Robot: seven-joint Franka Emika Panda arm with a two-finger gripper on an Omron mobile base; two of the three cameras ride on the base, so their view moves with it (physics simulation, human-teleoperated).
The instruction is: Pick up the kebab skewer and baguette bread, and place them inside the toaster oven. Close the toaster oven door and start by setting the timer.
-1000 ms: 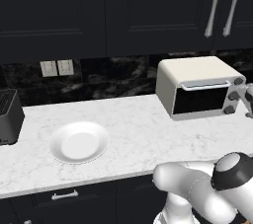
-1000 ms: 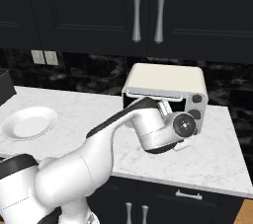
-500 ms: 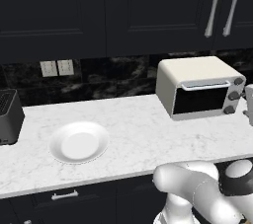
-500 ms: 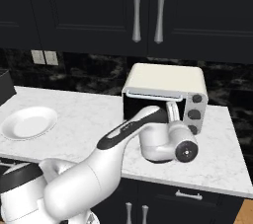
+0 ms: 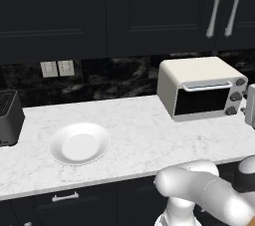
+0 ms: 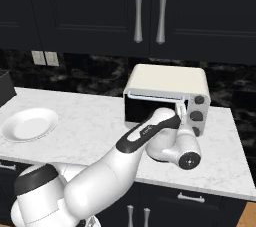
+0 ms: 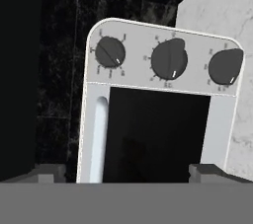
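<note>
The end effector (image 7: pixel 126 171) stands wide open and empty — its two tips spread apart, facing the toaster oven (image 7: pixel 163 104) head-on, just before the knobs (image 7: pixel 169 59) and the closed toaster oven door (image 7: pixel 155 134). The oven sits on the marble worktop (image 5: pixel 134 140) — a white plate (image 5: pixel 79 143) well apart.

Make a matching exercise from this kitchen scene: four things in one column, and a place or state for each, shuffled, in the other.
Things:
1. toaster oven door
2. white plate
3. black slot toaster
4. gripper

Places or states:
A. far left end of the counter
B. shut, bar handle along its top
C. in front of the oven's knobs
D. left-centre of the counter, nothing on it

Pairs: 1-B, 2-D, 3-A, 4-C
</note>
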